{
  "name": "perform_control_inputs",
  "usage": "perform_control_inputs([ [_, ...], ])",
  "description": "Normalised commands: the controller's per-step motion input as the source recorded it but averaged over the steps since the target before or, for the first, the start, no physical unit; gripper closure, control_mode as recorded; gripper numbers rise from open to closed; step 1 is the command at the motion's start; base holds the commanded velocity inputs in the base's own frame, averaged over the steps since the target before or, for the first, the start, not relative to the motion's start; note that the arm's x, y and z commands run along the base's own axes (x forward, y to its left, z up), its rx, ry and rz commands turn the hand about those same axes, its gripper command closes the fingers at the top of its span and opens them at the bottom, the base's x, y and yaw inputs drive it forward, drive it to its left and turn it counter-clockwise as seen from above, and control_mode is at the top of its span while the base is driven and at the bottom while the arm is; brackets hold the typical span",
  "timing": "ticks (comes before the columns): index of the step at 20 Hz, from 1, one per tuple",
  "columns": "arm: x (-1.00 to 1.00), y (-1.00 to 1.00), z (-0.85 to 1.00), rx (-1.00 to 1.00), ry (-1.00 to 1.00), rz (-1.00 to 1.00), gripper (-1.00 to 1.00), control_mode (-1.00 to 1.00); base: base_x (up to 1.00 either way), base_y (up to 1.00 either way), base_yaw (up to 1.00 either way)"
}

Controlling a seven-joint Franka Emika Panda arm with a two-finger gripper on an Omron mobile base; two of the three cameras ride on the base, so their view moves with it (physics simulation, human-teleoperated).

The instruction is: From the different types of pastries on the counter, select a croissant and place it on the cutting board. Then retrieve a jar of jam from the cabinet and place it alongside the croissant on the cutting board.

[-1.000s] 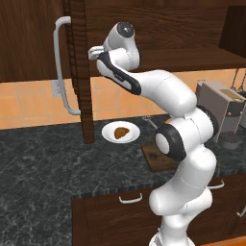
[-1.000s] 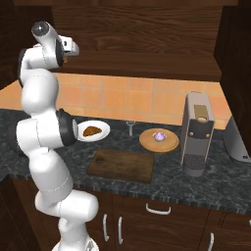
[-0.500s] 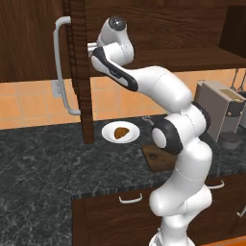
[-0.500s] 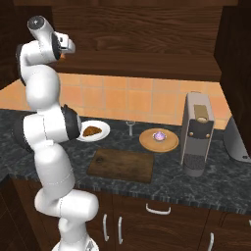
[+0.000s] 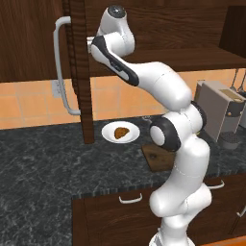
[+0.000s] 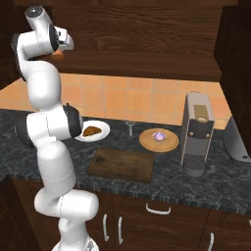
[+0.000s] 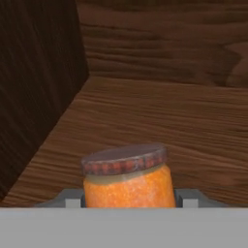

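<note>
A: Right at the two-finger gripper point(image 7: 128, 203): small orange cylindrical jar of jam point(image 7: 128, 186) with the dull brownish lid, sitting square between the dark tips.

B: Clamped?

A: Looks it. Jaws drawn in against both sides of the glass, no gap to speak of. Jar upright, base hidden below the tips, so resting or lifted off the brown wooden shelf point(image 7: 169, 111): cannot tell.

B: Beyond the hand?

A: Bare shelf boards running back to the rear wall of the dark brown wooden wall cabinet point(image 5: 38, 38), door swung open beside the wrist, long curved grey bar handle point(image 5: 60, 67) out front.

B: And far below the hand?

A: Dark marbled stone counter point(image 5: 38, 163). Small golden-brown crescent croissant point(image 5: 121, 131) lying on the round white plate point(image 5: 108, 134), not moved. Flat dark brown rectangular cutting board point(image 6: 122, 165) next to that plate, nothing on it. Farther off, purple-topped cupcake point(image 6: 159, 136) on the round tan wooden plate point(image 6: 147, 143).

B: So, the tally?

A: Jam gripped, nothing delivered. Left to do, by the look of it: bring the jar out and down to the board, then fetch the croissant across to sit beside it.
</note>
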Motion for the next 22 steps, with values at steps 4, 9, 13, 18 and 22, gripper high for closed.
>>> perform_control_inputs([
  [4,-0.67,0.00,-0.02,0.00,-0.09,-0.05,1.00,-1.00,0.00,0.00,0.00],
  [9,-0.66,-0.12,-0.02,0.01,-0.07,-0.11,1.00,-1.00,0.00,0.00,0.00],
  [13,-0.63,-0.33,0.00,0.08,-0.09,-0.06,1.00,-1.00,0.00,0.00,0.00],
  [18,-0.78,-0.58,0.06,0.10,-0.11,0.00,1.00,-1.00,0.00,0.00,0.00],
  [22,-0.97,-0.64,0.10,0.06,-0.14,0.11,1.00,-1.00,0.00,0.00,0.00],
])
